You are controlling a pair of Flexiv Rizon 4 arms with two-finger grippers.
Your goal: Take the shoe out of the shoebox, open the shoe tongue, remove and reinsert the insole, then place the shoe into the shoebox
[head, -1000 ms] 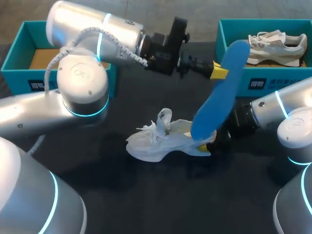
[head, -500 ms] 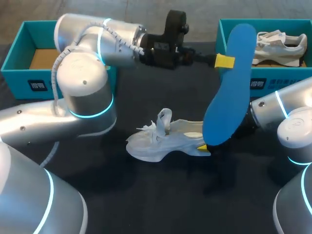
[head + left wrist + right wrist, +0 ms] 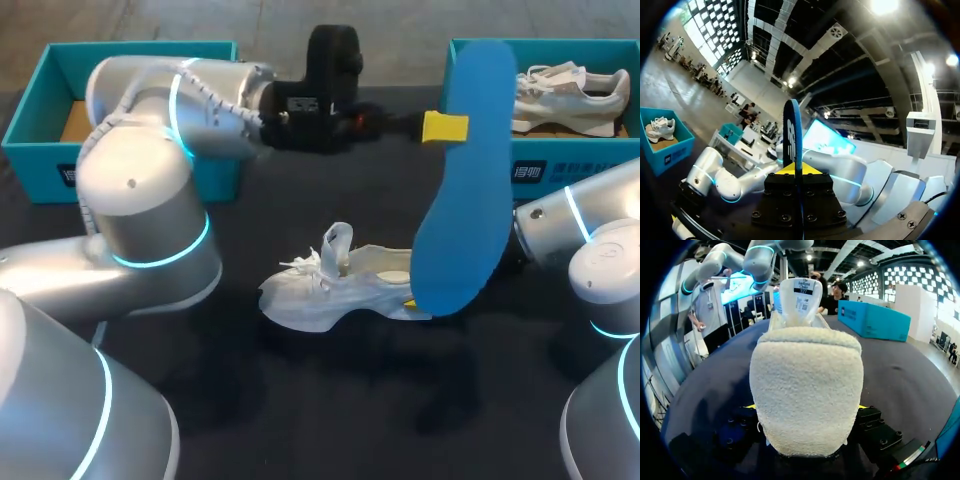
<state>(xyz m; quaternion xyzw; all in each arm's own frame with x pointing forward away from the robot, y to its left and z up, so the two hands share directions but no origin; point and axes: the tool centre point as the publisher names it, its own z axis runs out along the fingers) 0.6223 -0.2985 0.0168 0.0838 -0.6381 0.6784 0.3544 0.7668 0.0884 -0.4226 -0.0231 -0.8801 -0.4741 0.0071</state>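
Broadly, a matte black table (image 3: pixel 300 400) fills the scene, and the white shoe (image 3: pixel 330 290) near its middle serves as the landmark. It sits on the bare dark surface with its tongue (image 3: pixel 801 297) pulled up.

My left arm (image 3: pixel 140 230) rises on the toe side of the shoe and reaches across behind it. My right arm (image 3: pixel 590 240) comes in low from the heel side.

Two teal boxes stand at the far edge behind the shoe. The left shoebox (image 3: pixel 45 175) is beyond the toe, with its brown floor showing. The right shoebox (image 3: pixel 560 150) is beyond the heel and holds a second shoe (image 3: pixel 570 95).

The blue insole (image 3: pixel 465 200) stands nearly upright above the shoe's heel. Its lower end overlaps the heel in the head view (whether it touches there I cannot tell).

The left gripper (image 3: pixel 445 127) is clamped on the insole near its upper end. In the left wrist view the insole (image 3: pixel 792 130) runs edge-on between the closed fingers of that gripper (image 3: pixel 795 170).

The right gripper (image 3: pixel 412 300) grips the shoe at the heel. In the right wrist view the fleecy heel (image 3: pixel 807 390) is wedged between the yellow tips (image 3: pixel 806 407).
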